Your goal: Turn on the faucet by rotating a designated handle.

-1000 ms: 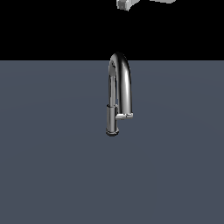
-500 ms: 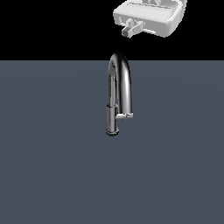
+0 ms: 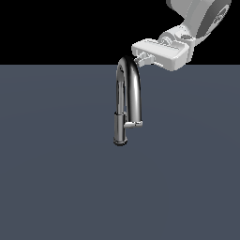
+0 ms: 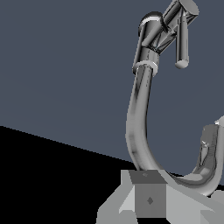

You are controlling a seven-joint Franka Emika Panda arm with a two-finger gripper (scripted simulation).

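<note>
Grey floor (image 3: 56, 187), upright faucet (image 3: 133, 89), handle (image 3: 133, 124) pointing to exterior view's right, gripper (image 3: 144, 58) (aperture unclear) by arch

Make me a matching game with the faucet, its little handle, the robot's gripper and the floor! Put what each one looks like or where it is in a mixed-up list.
Things:
1. faucet
2. handle
3. gripper
4. floor

Descriptions:
A. flat, dark grey-blue
B. white, up beside the top of the arch
C. tall, shiny, curved like a hook
D. short chrome lever sticking out sideways, low down

Pairs: 1-C, 2-D, 3-B, 4-A
</note>
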